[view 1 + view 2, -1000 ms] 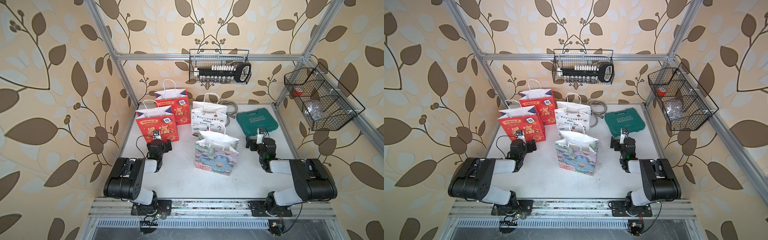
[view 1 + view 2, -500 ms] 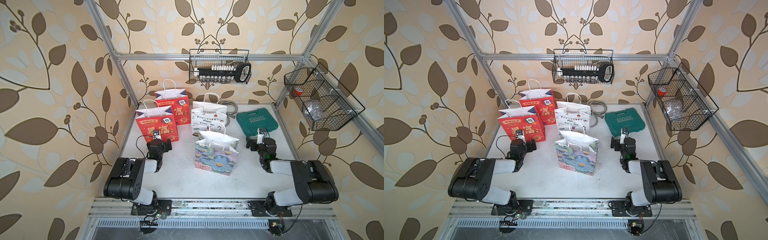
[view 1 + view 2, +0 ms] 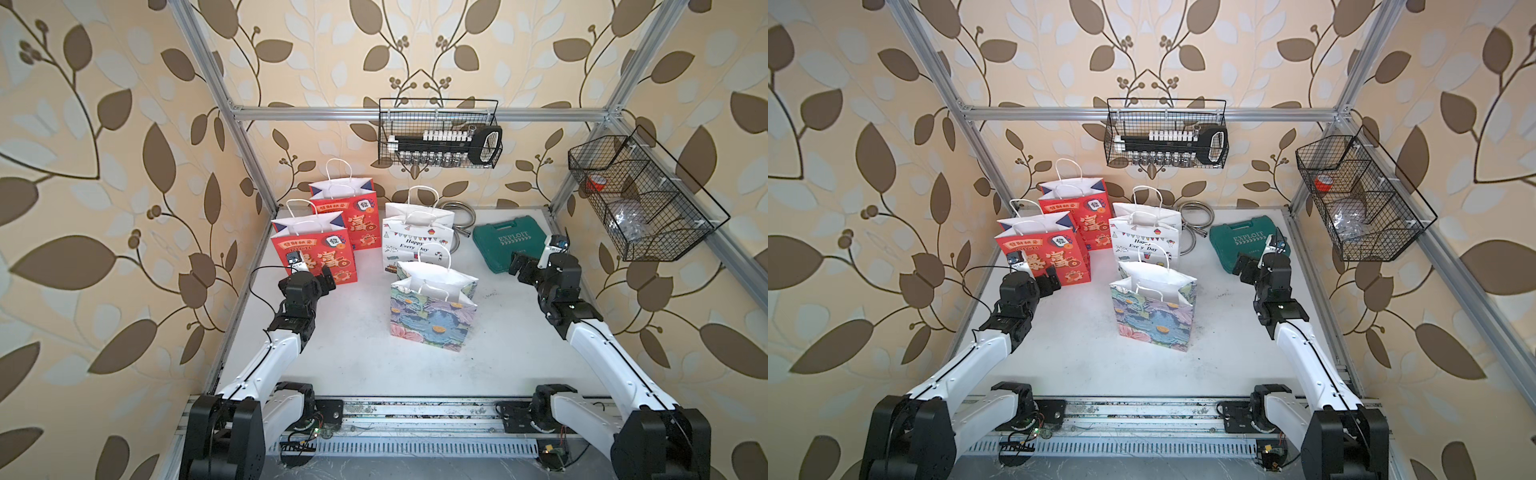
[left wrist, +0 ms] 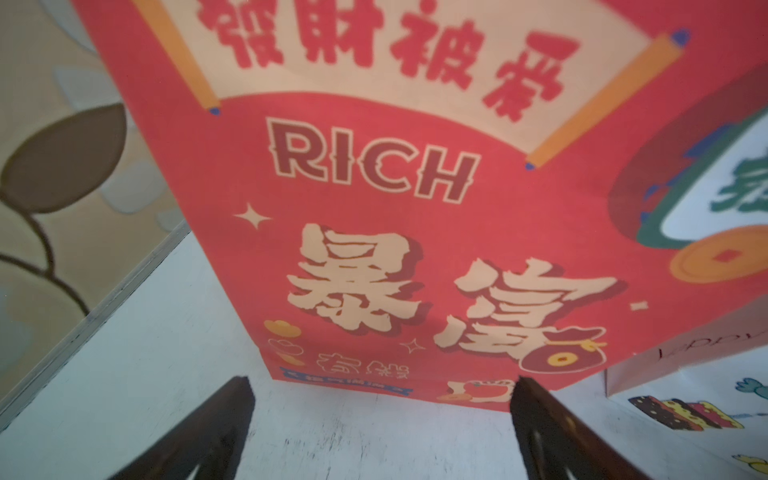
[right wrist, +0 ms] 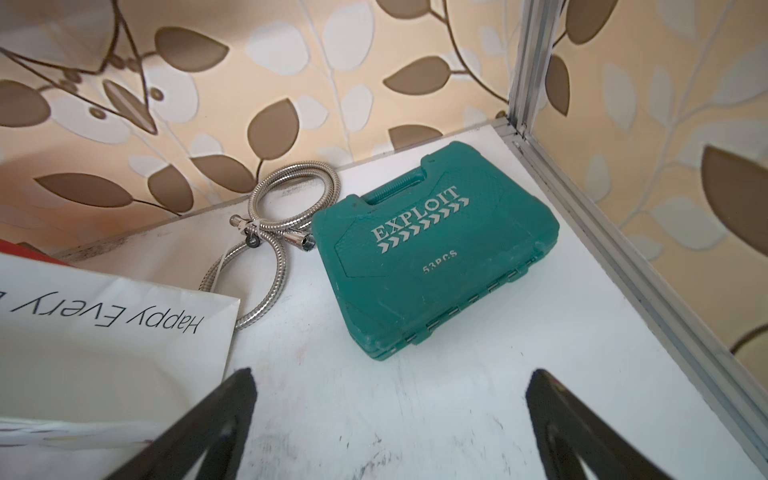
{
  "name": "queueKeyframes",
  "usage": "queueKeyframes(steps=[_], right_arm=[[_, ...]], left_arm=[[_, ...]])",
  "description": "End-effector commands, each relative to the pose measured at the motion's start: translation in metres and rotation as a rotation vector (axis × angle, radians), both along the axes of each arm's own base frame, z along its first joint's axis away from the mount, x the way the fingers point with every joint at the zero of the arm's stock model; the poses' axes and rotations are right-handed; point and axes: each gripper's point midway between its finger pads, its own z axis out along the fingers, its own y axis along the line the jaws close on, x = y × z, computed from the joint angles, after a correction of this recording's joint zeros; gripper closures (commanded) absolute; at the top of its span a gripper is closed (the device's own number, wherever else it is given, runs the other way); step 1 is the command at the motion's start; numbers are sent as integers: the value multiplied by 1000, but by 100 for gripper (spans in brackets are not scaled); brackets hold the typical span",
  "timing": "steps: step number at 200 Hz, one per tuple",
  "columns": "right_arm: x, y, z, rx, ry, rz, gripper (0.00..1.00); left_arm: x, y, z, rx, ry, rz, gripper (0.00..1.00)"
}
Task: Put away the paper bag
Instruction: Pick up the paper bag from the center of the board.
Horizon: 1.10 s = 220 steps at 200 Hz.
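Centrally, an upright floral paper bag (image 3: 432, 320)

The left pincer (image 3: 312, 273) is raised over the bench (image 3: 353, 361), its tip short of the front of a red paper bag (image 3: 309, 245). A second red bag (image 3: 357, 216) stands beyond that one. Between the two pincers stands a floral bag (image 3: 432, 316), with a white bag (image 3: 415, 239) behind it. The right pincer (image 3: 523, 268) is high over the bench, short of a green case (image 3: 505, 243).

White table (image 3: 357, 357); bags (image 3: 432, 318); case (image 3: 509, 245); hose (image 3: 462, 215)
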Motion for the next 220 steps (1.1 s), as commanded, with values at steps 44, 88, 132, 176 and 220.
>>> queueKeyframes(steps=[44,88,132,176,220], right_arm=[[-35,47,32,171,56,223,0],[-50,70,74,128,7,399,1],[-77,105,119,22,-98,678,1],[-127,128,120,-132,-117,931,1],[-174,147,95,-177,-73,1143,1]], left_arm=[[-19,-63,51,-115,-58,-368,1],[-58,-126,83,-94,-191,-804,1],[-102,-173,92,-67,-172,-1189,1],[-124,-197,100,-190,-142,-1399,1],[-127,-220,100,-240,-114,-1518,1]])
